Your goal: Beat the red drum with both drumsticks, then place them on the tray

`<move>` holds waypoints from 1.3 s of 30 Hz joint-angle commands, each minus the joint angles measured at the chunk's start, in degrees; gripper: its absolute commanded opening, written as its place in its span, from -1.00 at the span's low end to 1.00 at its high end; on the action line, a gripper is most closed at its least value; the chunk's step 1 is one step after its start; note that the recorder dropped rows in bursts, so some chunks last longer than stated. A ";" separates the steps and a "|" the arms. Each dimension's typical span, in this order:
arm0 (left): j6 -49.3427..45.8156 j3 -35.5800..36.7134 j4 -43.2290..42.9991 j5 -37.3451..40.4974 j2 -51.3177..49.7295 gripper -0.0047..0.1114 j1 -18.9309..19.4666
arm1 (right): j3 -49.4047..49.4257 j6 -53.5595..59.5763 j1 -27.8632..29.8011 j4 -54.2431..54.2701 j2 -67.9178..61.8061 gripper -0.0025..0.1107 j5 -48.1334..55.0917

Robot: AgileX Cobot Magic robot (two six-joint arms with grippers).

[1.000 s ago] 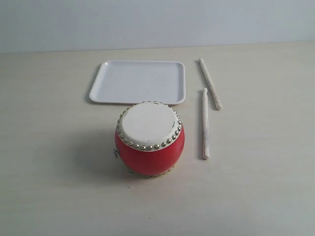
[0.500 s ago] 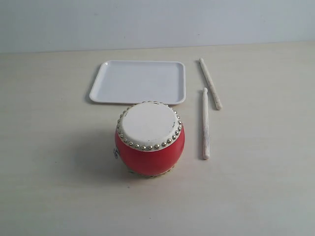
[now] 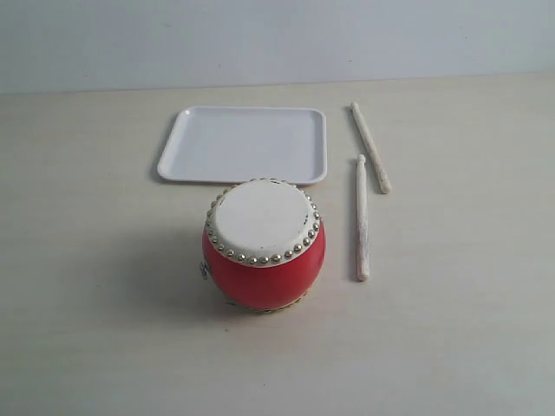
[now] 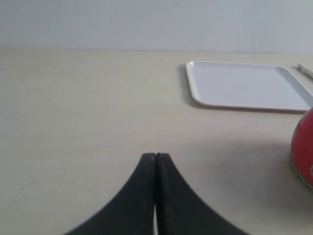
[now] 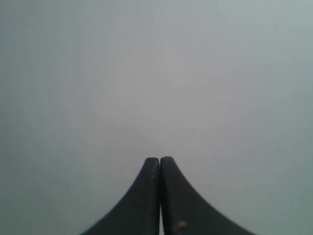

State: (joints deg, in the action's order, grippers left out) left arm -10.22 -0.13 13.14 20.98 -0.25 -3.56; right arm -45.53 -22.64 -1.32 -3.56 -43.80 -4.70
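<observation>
The sticks look thin, stiff and light. Their pale wood seems dry enough not to slip much, I judge. A rod this slim lying flat on the desk (image 3: 104,329) leaves little to pinch. A hold toward the thicker end would leave length free for striking.

The near stick (image 3: 362,217) lies at 3 o'clock from the drum (image 3: 264,247), running 12 to 6. The far stick (image 3: 370,147) lies at about 1 o'clock, slanted, its lower end just beside the near stick's top. I cannot tell if they touch. The tray (image 3: 244,143) sits at 12 o'clock from the drum.

Neither tool shows in the exterior view. The left tool (image 4: 155,156) has its jaws pressed together on nothing, low over the desk. The tray and the drum's edge are ahead of it, well apart from it. The right tool (image 5: 160,159) is likewise closed and empty. It faces only blank grey, so I cannot tell where the sticks lie from it.
</observation>
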 commanded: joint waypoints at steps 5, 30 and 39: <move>-0.13 0.13 0.77 -0.12 0.25 -0.92 0.18 | -36.30 15.24 0.04 0.66 -40.83 -0.96 56.53; -0.13 0.13 0.77 -0.12 0.25 -0.92 0.18 | -45.14 18.71 -21.20 6.07 -75.92 -0.96 66.90; -0.13 0.13 0.77 -0.12 0.25 -0.92 0.18 | -45.03 11.44 -21.36 11.56 -77.07 -0.94 68.61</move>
State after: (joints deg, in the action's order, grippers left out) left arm -10.22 -0.13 13.14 20.98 -0.25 -3.56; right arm -90.07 -7.06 -22.57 7.67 -121.06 62.88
